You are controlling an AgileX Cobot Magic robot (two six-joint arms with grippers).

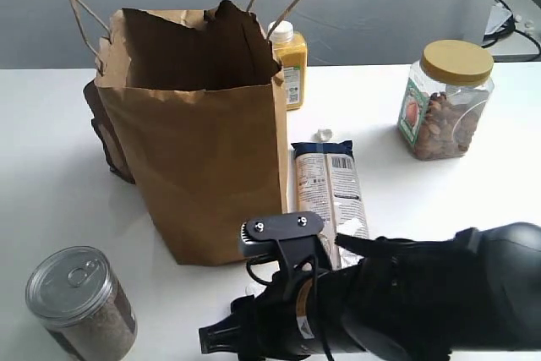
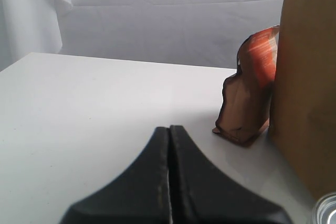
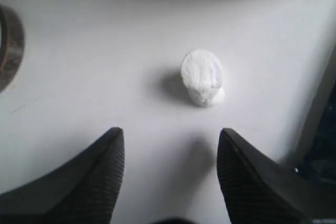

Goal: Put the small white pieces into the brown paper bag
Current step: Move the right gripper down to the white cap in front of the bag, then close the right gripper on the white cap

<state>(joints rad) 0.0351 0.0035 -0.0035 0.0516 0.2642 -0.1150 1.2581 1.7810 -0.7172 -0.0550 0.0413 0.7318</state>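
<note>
The brown paper bag [image 1: 199, 133] stands upright and open at the table's left centre. One small white piece [image 3: 202, 83] lies on the table just ahead of my right gripper [image 3: 171, 132]. That gripper is open and empty, with the piece beyond its fingertips and touching neither. A second white piece [image 1: 322, 134] lies behind the blue-and-white packet. I see no third piece. My right arm [image 1: 397, 302] reaches across the front of the table below the bag. My left gripper [image 2: 169, 128] is shut on nothing, high over bare table left of the bag [image 2: 307, 87].
A dark pouch [image 2: 245, 100] leans against the bag's far left side. A lidded can [image 1: 80, 298] stands front left and an almond jar [image 1: 444, 99] back right. An orange bottle [image 1: 290, 61] is behind the bag. A blue-and-white packet [image 1: 331, 192] lies right of it.
</note>
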